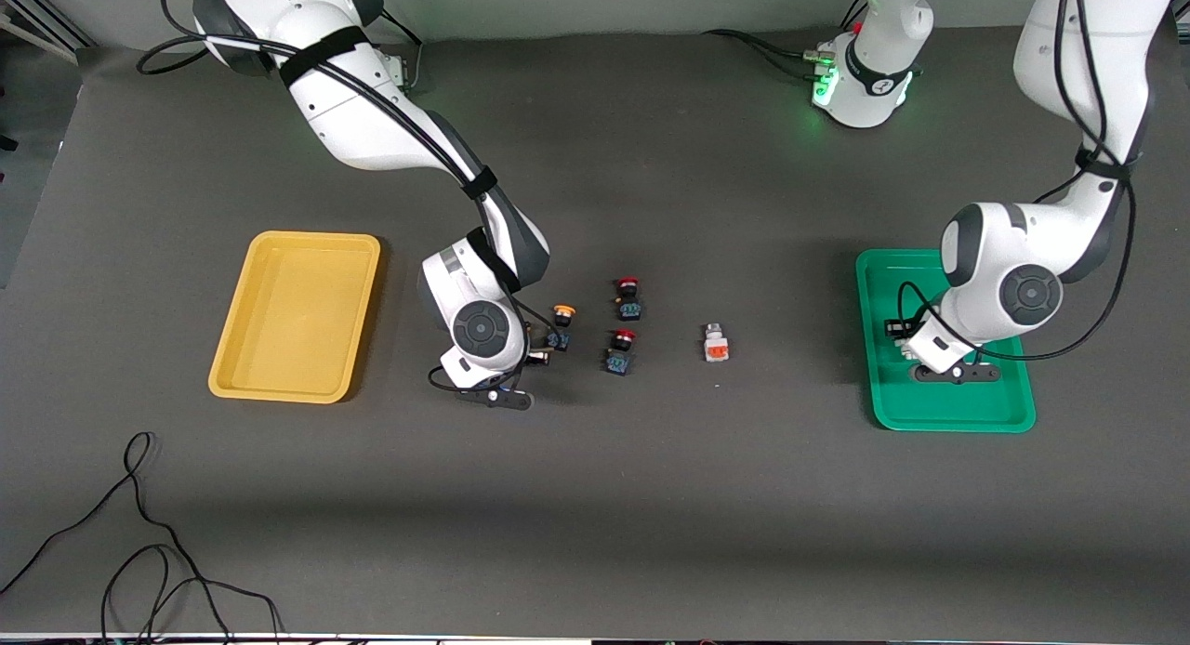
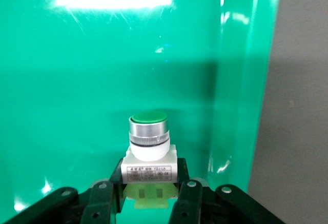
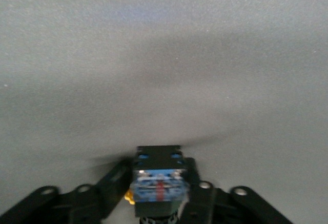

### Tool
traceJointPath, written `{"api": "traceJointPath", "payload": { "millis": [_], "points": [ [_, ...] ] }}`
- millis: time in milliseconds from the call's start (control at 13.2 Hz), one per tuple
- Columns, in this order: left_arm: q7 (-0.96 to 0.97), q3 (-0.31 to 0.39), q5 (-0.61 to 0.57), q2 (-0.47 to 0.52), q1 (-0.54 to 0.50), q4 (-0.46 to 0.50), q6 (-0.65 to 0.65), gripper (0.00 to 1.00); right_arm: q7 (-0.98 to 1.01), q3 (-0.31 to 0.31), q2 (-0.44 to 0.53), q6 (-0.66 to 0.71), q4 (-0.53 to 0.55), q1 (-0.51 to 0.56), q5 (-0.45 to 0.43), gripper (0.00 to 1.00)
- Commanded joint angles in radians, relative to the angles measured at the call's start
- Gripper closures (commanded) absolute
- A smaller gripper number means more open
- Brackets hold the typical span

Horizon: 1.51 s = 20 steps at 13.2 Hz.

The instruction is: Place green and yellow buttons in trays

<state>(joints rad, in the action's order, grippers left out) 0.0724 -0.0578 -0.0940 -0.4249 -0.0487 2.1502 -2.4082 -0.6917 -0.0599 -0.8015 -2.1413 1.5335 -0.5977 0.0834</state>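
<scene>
Yellow-capped button (image 3: 156, 183) sits between the still-closing right gripper (image 3: 154, 196) fingers, low over the mat, with the yellow tray (image 1: 297, 315) toward that arm's table end. Left gripper (image 2: 148, 193) pinches a green-capped button (image 2: 148, 142) above the green tray (image 1: 948, 413).

The only lettering is a small white label (image 2: 148, 170) on the front of the white body of the green-capped button (image 2: 149, 141), seen from the left wrist; its printed characters are too small to read.
</scene>
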Motion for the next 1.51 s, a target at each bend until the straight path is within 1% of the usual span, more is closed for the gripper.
{"api": "traceJointPath", "payload": {
  "millis": [0, 76, 151, 303, 454, 605, 681, 756, 908, 983, 1059, 1210, 1437],
  "points": [
    [-0.063, -0.011, -0.012, 0.029, -0.017, -0.012, 0.030, 0.00, 0.011, -0.020, 0.059, 0.062, 0.027, -0.002, 0.009, 1.00],
    [-0.068, -0.011, -0.013, 0.037, -0.019, -0.048, 0.085, 0.00, 0.039, -0.023, 0.096, 0.098, 0.027, 0.009, 0.010, 1.00],
    [-0.075, -0.011, -0.013, 0.049, -0.023, -0.109, 0.175, 0.00, 0.091, -0.021, 0.138, 0.151, 0.027, 0.042, 0.010, 1.00],
    [-0.095, -0.014, -0.007, 0.072, -0.026, -0.260, 0.394, 0.00, 0.196, -0.021, 0.230, 0.277, 0.028, 0.119, 0.012, 1.00],
    [-0.100, -0.017, -0.001, 0.092, -0.025, -0.405, 0.574, 0.00, 0.283, -0.021, 0.316, 0.403, 0.028, 0.211, 0.018, 1.00],
    [-0.095, -0.024, 0.006, 0.103, -0.010, -0.524, 0.673, 0.00, 0.406, -0.023, 0.389, 0.483, 0.033, 0.295, 0.010, 1.00],
    [-0.079, -0.043, 0.023, 0.106, 0.001, -0.559, 0.705, 0.00, 0.496, -0.032, 0.404, 0.509, 0.034, 0.337, 0.001, 1.00],
    [-0.059, -0.056, 0.037, 0.115, 0.013, -0.570, 0.716, 0.00, 0.597, -0.081, 0.415, 0.518, 0.049, 0.351, -0.029, 1.00],
    [0.044, -0.085, 0.037, 0.124, 0.068, -0.566, 0.706, 0.00, 0.769, -0.206, 0.420, 0.500, 0.098, 0.351, -0.024, 1.00],
    [0.103, -0.085, 0.040, 0.123, 0.113, -0.563, 0.696, 0.00, 0.800, -0.239, 0.413, 0.486, 0.123, 0.351, -0.024, 1.00],
    [0.181, -0.085, 0.042, 0.115, 0.169, -0.558, 0.681, 0.00, 0.820, -0.259, 0.415, 0.436, 0.178, 0.352, -0.024, 1.00],
    [0.372, -0.085, 0.083, 0.103, 0.274, -0.532, 0.589, 0.00, 0.842, -0.270, 0.418, 0.289, 0.294, 0.351, -0.024, 1.00],
    [0.512, -0.083, 0.088, 0.088, 0.394, -0.488, 0.476, 0.00, 0.841, -0.268, 0.391, 0.022, 0.454, 0.348, -0.022, 1.00]
  ]
}}
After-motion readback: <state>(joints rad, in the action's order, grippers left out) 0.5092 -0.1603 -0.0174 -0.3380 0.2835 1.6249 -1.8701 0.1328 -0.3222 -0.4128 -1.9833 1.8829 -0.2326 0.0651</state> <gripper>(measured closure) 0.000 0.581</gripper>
